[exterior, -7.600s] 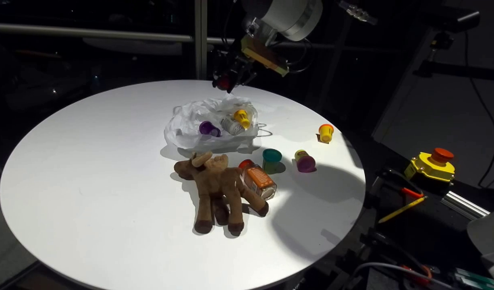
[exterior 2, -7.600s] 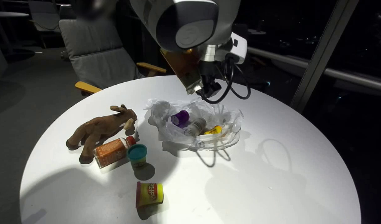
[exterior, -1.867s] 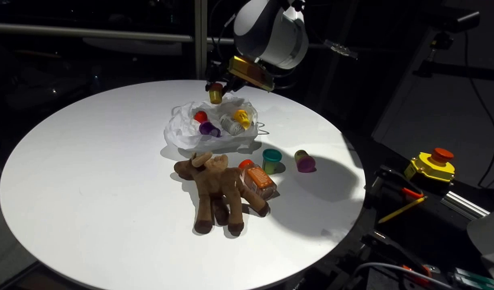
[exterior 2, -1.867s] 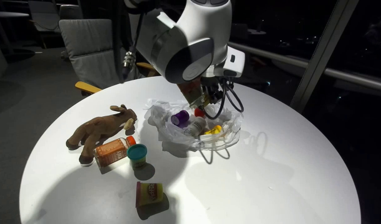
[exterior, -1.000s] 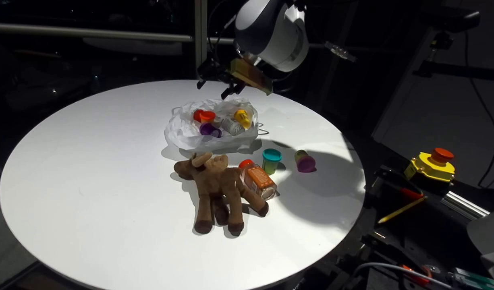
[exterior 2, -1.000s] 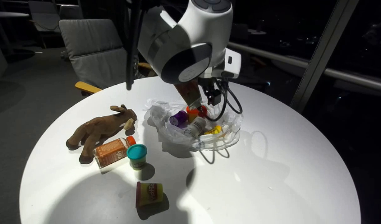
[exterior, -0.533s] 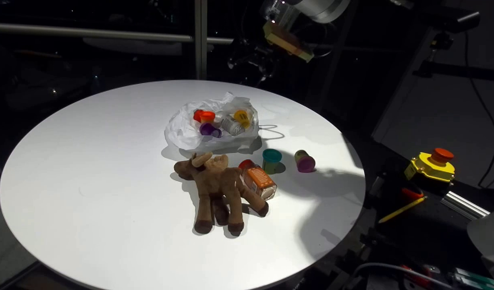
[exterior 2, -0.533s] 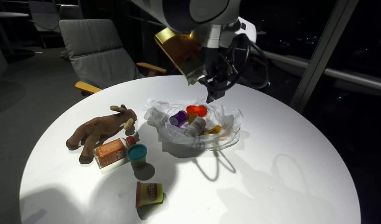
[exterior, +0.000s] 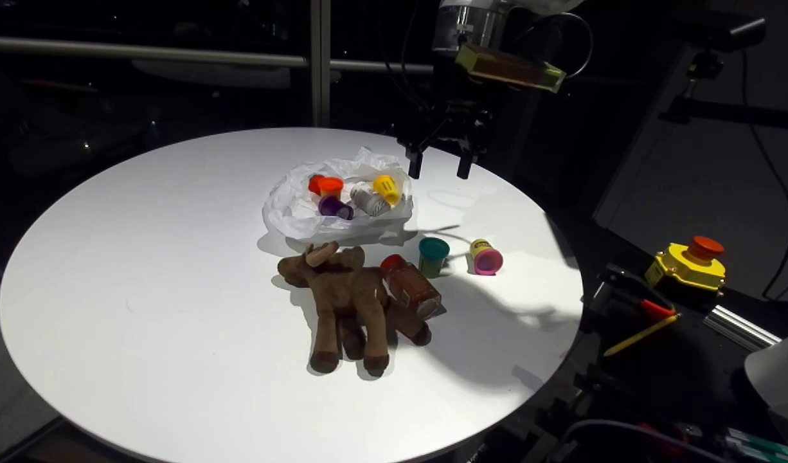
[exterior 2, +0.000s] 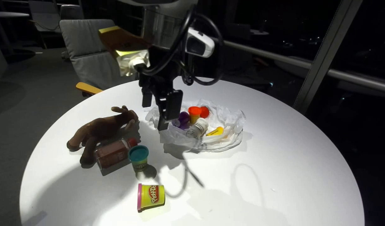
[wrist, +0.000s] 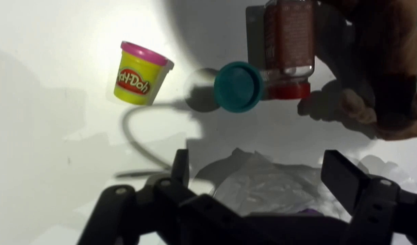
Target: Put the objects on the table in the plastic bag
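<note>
My gripper [exterior: 439,168] hangs above the table [exterior: 175,289], its jaws wide apart with nothing between them. In the wrist view the plastic bag [wrist: 263,183] lies below and past the fingertips. Inside the bag are a purple tub [exterior: 335,207], an orange-lidded yellow tub [exterior 2: 194,115], a red piece [exterior 2: 204,111], a whitish container [exterior 2: 197,128] and a yellow tub [exterior: 386,190]. Outside it, a pink-lidded yellow tub [wrist: 137,76] rests on its side. A teal-lidded tub [wrist: 238,86] stands upright beside an orange-labelled bottle [exterior 2: 112,155], which lies against the brown plush animal [exterior: 342,289].
A yellow and red device [exterior: 689,263] and a yellow pencil [exterior: 641,334] sit on a dark surface past the table's edge. Behind the table stands a grey chair [exterior 2: 92,53]. A black cable [exterior 2: 180,47] loops from the wrist.
A red piece and then the orange-lidded yellow tub have gone from my gripper into the bag. The jaws have opened, and the arm has swung off the bag toward the teal-lidded and pink-lidded tubs.
</note>
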